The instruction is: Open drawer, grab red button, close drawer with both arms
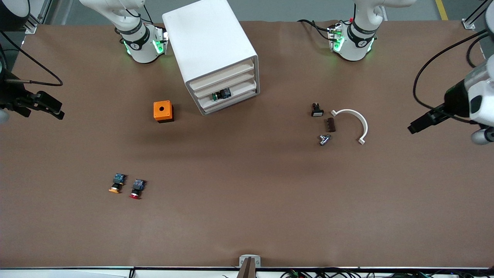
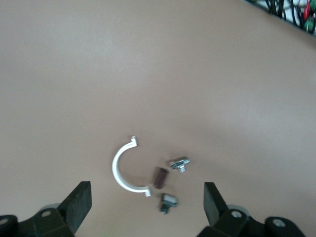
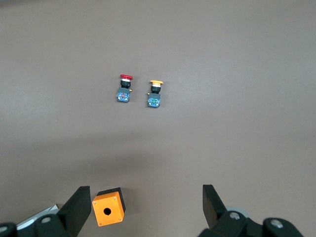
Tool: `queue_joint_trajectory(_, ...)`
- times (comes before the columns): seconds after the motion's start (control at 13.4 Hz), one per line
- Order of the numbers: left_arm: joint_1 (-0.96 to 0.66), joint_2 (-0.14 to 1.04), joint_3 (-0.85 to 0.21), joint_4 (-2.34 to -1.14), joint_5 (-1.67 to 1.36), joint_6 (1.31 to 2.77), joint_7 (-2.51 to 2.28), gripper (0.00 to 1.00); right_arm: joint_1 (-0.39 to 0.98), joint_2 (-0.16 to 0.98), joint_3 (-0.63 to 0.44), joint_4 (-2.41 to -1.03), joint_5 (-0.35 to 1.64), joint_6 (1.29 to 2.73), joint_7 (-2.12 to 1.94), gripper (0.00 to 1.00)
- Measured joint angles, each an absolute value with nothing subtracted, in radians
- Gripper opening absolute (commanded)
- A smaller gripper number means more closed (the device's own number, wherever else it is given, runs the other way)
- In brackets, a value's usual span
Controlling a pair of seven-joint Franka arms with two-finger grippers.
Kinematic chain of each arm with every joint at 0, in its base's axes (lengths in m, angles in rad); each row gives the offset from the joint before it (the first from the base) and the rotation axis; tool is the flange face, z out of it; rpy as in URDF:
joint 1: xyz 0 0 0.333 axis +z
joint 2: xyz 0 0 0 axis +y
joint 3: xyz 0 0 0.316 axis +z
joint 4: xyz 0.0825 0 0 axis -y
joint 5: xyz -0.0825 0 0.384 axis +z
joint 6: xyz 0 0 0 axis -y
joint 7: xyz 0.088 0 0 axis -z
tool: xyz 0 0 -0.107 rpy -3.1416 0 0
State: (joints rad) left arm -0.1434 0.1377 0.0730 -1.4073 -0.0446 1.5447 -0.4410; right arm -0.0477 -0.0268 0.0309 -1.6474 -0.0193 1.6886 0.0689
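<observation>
The white cabinet stands near the right arm's base, its three cream drawers pushed in. A small dark button-like part shows at the lowest drawer's front. The red-capped button lies on the table nearer the front camera, toward the right arm's end; it also shows in the right wrist view. My right gripper hangs open and empty over the right arm's end of the table; its wrist view shows the jaws wide apart. My left gripper is open and empty over the left arm's end.
An orange-capped button lies beside the red one. An orange cube with a hole sits beside the cabinet. A white curved bracket, a brown block, a metal bolt and a small black part lie toward the left arm's end.
</observation>
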Motion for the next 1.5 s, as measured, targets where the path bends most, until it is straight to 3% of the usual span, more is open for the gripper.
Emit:
queue_joint_trajectory(0.3,0.056,0.005,-0.074,-1.545,-0.045,1.533,-0.222,1.0,-0.049,-0.031,0.036,-1.649,-0.02,1.691,0.032,1.0)
queue_joint_trajectory(0.67,0.085,-0.149,-0.168,-1.687,-0.044,1.532,-0.201,1.0,-0.049,-0.033,0.04,-1.646,-0.022,1.703,0.01,1.0)
queue_joint_trajectory(1.5,0.089,-0.093,-0.218,-1.671,-0.009,1.548,-0.201,1.0,-0.051,-0.033,0.04,-1.633,-0.023,1.707,0.005,1.0)
